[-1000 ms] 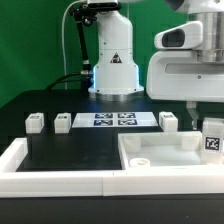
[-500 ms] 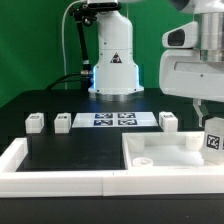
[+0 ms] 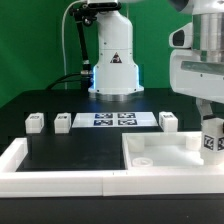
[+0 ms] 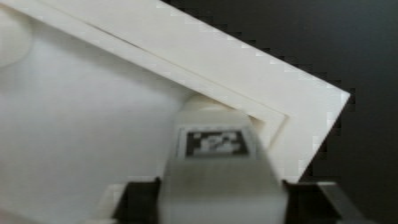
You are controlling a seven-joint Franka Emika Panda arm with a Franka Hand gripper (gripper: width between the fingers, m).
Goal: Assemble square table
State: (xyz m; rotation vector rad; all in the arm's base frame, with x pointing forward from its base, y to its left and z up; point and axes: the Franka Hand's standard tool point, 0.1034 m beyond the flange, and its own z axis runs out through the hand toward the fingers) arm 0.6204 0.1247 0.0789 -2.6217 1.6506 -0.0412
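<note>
A robot arm's gripper [image 3: 209, 122] hung at about 3 o'clock in the exterior view, above the near right corner of a flat white tabletop [image 3: 175, 162]. The tabletop lay at about 5 o'clock on a black table [image 3: 70, 150]. A chunky white leg [image 3: 211, 140] with a black-and-white tag stood upright on that corner, between the gripper's two fingers.

In the wrist view the same leg [image 4: 221, 168] sat between the dark fingers [image 4: 135, 203], its tag facing the camera, right at the pointed corner of the tabletop [image 4: 89, 130]. Whether the jaws were pressing on the leg or standing slightly clear of it could not be told.

Along the back of the table, a loose leg [image 3: 36, 122] and a second loose leg [image 3: 62, 122] stood near each other at about 9 o'clock. A third loose leg [image 3: 168, 121] stood at about 3 o'clock, nearer the middle than the gripper. The marker board [image 3: 113, 120] lay flat between the second and third. The arm's white base [image 3: 113, 62] rose at 12 o'clock. A white rim bar [image 3: 12, 160] edged the table at about 8 o'clock
</note>
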